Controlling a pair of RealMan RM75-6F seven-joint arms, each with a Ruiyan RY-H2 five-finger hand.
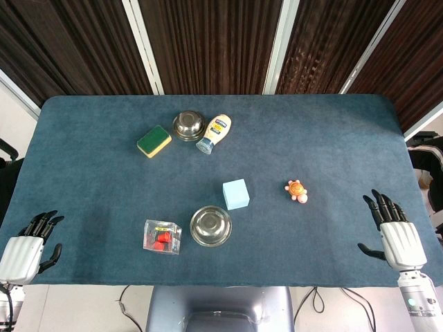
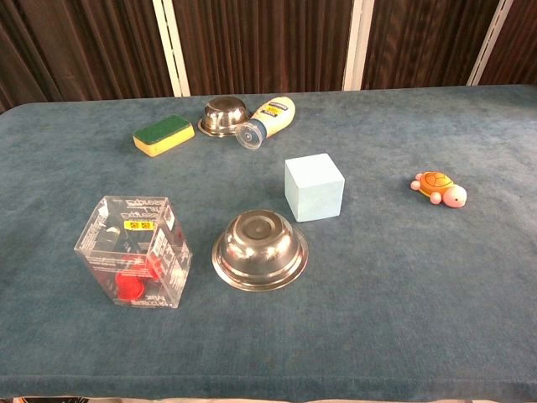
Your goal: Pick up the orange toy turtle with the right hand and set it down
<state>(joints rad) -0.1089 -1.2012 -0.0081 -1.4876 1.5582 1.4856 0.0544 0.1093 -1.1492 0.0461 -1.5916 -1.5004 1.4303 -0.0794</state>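
At the near edge of the table [image 1: 332, 124] we see both hands in the head view only. The left hand [image 1: 26, 247] rests at the near left corner with its fingers apart and nothing in them. The right hand [image 1: 396, 231] sits at the near right edge, its fingers likewise spread and holding nothing. It is well apart from the turtle.

Nearest among the objects, we find a clear plastic box [image 2: 134, 250] standing at near left, with red items [image 2: 128, 284] lying at its bottom; what they are we cannot tell. Just to its right a steel bowl [image 2: 259, 249] is turned upside down, its base up, so whatever might be under it is hidden.

Behind that bowl stands a light blue cube [image 2: 314, 186]. To the right of the cube, on open cloth, lies the orange toy turtle [image 2: 438, 187], touching nothing, with its pink head pointing right and toward the near edge.

At the far side we see a second steel bowl [image 2: 224, 116], also inverted. A yellow-and-green sponge [image 2: 164, 134] lies to its left, and a mayonnaise bottle [image 2: 268, 118] lies on its side just right of it, with its cap toward us.
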